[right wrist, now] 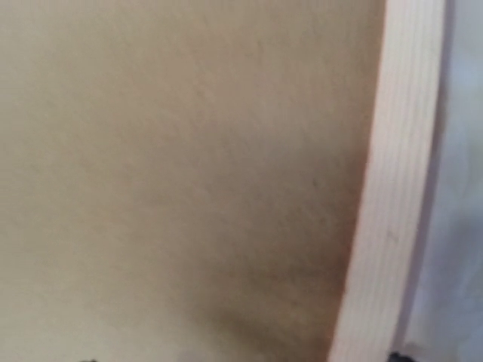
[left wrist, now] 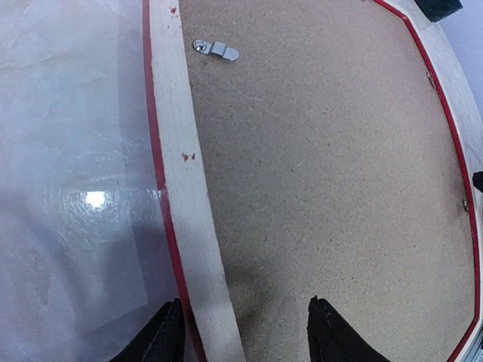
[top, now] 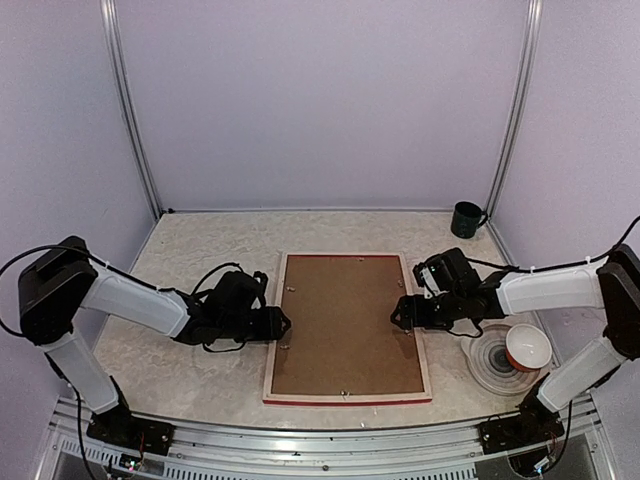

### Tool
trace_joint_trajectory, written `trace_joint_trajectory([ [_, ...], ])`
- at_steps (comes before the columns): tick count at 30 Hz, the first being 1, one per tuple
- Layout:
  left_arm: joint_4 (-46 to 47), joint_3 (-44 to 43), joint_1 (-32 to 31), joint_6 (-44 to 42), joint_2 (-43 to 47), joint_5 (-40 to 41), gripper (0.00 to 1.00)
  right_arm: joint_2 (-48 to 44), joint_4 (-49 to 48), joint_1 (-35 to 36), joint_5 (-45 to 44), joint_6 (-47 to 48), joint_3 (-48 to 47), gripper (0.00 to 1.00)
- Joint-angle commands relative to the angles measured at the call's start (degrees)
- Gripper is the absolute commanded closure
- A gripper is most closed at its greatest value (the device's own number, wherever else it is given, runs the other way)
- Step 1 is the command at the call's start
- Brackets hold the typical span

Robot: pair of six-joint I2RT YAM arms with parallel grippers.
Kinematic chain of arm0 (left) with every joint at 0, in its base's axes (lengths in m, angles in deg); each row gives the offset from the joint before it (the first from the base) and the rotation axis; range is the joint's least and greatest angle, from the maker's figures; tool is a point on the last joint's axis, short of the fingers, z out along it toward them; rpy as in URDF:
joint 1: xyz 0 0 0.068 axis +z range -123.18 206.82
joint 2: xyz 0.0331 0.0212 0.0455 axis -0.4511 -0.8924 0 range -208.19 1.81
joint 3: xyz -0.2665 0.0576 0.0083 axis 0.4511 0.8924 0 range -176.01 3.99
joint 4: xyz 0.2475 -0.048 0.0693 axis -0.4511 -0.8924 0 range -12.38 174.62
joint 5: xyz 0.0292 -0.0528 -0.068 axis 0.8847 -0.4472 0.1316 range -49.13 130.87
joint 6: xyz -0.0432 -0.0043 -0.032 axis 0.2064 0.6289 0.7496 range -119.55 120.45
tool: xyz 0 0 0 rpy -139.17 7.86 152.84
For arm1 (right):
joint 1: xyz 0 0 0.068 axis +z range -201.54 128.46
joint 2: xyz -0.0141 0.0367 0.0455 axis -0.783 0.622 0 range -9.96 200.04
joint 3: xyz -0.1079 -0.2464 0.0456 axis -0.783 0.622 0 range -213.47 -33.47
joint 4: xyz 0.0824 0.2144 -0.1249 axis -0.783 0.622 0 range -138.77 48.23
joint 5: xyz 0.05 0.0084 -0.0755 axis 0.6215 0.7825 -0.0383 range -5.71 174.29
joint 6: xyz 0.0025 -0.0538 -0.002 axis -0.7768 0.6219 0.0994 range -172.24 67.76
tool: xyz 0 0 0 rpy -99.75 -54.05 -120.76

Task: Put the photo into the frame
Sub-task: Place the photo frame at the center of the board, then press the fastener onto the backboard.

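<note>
Your left gripper (left wrist: 245, 335) and right gripper (top: 398, 313) both had fingers apart, holding nothing.
Each sat over one side of the frame (top: 346, 398), which lay back up between them with the brown board (top: 345, 325) already in; the photo was hidden, maybe underneath.
</note>
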Motion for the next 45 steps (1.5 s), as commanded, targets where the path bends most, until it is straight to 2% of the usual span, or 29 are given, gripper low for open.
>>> trace_joint_trajectory([
  [1, -2.13, -3.84, 2.51, -1.37, 3.47, 1.19, 0.41, -1.10, 0.89, 0.68, -5.54, 0.47, -3.97, 0.15],
  [4, -5.93, -9.76, 4.08, -5.07, 2.67, 3.07, 0.37, 1.87, 4.41, 0.64, -8.32, 2.88, -9.41, 0.13],
  [7, -11.67, -17.48, 5.77, -10.02, -1.91, 5.43, 0.37, 4.42, 5.32, 0.58, -8.49, 4.10, -13.16, 0.11],
  [11, -15.89, -23.75, 8.63, -13.46, -7.92, 4.36, 0.38, 6.36, 5.45, 0.42, -7.88, 4.71, -15.38, 0.10],
  [21, -19.95, -28.08, 9.77, -20.49, -12.50, 2.28, 0.39, 5.63, 6.37, -1.07, -9.12, 5.29, -12.72, 0.08],
  [30, -23.38, -31.99, 9.96, -23.01, -15.94, -0.44, 0.39, 4.84, 5.79, -2.60, -7.79, 5.32, -11.52, 0.07],
  [45, -24.31, -33.31, 9.77, -23.78, -18.28, 0.94, 0.39, 5.61, 3.75, -3.53, -6.26, 4.75, -9.25, 0.06],
])
